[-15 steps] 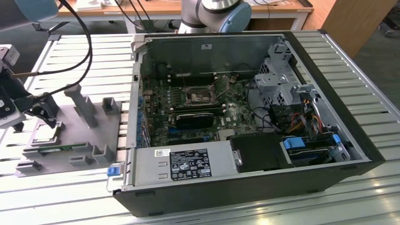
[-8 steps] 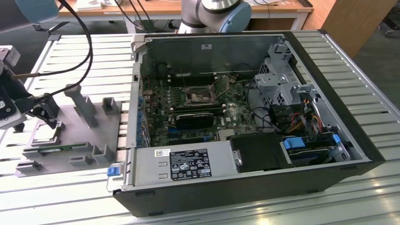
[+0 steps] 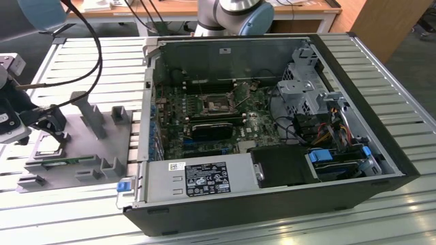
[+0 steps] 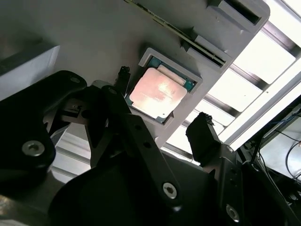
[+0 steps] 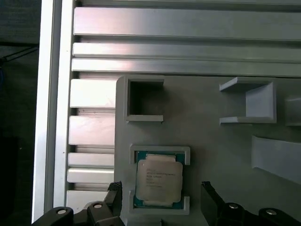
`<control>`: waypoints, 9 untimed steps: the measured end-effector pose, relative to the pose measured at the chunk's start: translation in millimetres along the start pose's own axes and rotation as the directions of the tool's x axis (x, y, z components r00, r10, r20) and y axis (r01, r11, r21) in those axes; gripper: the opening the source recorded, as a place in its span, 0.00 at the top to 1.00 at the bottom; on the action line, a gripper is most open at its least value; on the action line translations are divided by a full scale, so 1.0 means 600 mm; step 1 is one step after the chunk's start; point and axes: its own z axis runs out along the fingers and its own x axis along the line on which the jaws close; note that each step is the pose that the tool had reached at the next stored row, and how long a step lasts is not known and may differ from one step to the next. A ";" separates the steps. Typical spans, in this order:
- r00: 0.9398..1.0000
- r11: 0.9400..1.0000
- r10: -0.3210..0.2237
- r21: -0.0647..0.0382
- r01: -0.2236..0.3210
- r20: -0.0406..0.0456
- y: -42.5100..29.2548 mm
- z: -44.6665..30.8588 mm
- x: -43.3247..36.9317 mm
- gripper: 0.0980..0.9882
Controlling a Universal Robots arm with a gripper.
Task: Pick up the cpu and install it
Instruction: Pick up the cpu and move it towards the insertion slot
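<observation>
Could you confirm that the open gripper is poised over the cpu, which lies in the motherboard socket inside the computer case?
Not quite. The open gripper is poised over the cpu, but the cpu lies in a pocket of the grey holder on the slatted table, outside the computer case. The first wrist view shows this.

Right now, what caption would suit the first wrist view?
Open gripper poised over the cpu, which sits in a pocket of the grey fixture.
</observation>
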 end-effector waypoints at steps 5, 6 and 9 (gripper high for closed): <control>1.000 1.000 0.000 0.000 0.000 0.000 0.000 0.015 0.000 0.26; 1.000 1.000 0.001 -0.001 -0.001 0.000 0.000 0.017 0.000 0.26; 1.000 1.000 0.002 -0.001 -0.002 0.000 0.002 0.022 0.000 0.26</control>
